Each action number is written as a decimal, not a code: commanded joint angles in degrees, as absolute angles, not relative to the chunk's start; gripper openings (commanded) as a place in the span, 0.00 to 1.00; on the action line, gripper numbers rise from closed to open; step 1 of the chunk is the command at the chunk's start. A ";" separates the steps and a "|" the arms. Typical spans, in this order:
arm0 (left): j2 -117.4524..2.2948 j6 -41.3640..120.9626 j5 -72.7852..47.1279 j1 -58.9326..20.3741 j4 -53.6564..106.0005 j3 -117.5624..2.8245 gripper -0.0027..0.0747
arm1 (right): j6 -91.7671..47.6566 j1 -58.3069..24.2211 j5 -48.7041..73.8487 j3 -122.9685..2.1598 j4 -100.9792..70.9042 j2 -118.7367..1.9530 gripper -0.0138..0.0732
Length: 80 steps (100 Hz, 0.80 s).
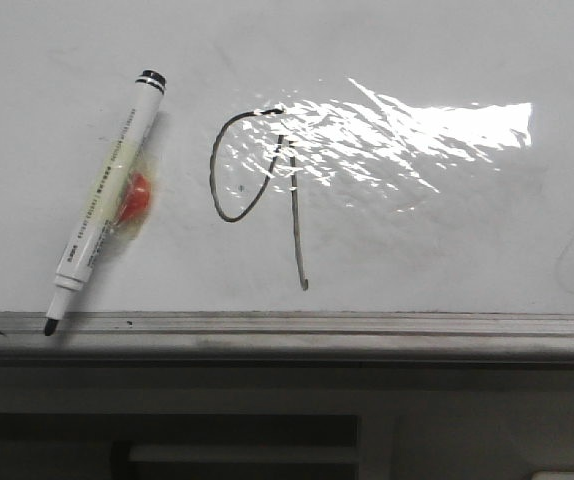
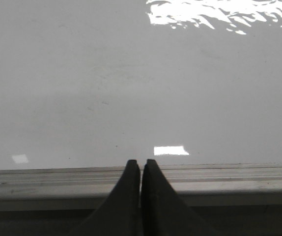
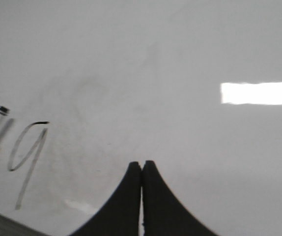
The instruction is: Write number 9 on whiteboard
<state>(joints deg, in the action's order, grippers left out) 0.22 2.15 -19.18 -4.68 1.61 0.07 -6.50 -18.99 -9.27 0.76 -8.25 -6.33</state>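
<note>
From my seat the whiteboard (image 1: 447, 60) fills nearly the whole front view, glossy white with faint grey smudges and a bright glare patch (image 1: 417, 130) right of centre, its grey metal edge rail (image 1: 367, 335) running along the near side. Below the rail I see only a dark cabinet (image 1: 247, 430). The number 9 (image 1: 267, 195) is on the board: a narrow loop just left of the glare and a straight tail dropping toward the rail, ending in a small hook. The loop does not quite close at the top, but it reads as a 9, so I judge the writing done. The marker (image 1: 107, 200) lies uncapped on the board left of the digit, its tip at the rail; a red object shows behind its barrel. I see no containers. My left hand (image 2: 141, 164) is closed with fingers together, empty, over the rail. My right hand (image 3: 141, 167) is likewise closed and empty, above bare board, the digit well off to one side
</note>
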 commanded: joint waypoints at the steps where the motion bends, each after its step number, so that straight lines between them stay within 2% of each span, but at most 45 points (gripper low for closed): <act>1: 1.84 2.17 -16.32 -5.03 2.17 1.19 0.01 | -4.34 -13.10 -13.19 2.24 -0.52 -6.48 0.09; 11: 1.84 2.17 -16.32 -5.03 2.17 1.19 0.01 | 2.49 -6.81 -8.20 2.24 5.07 -4.67 0.09; 28: 1.84 2.17 -16.32 -5.03 2.17 1.19 0.01 | 3.16 2.09 10.51 2.24 5.09 1.79 0.09; 38: 1.84 2.17 -16.32 -5.03 2.17 1.19 0.01 | 3.16 6.09 18.24 2.24 4.82 1.42 0.09; 80: 1.84 2.17 -16.32 -5.03 2.17 1.19 0.01 | 2.47 7.53 18.16 2.24 4.94 1.52 0.09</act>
<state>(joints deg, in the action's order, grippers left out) 0.22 2.15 -19.18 -4.68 1.61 0.07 2.70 7.15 18.69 0.65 4.36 0.61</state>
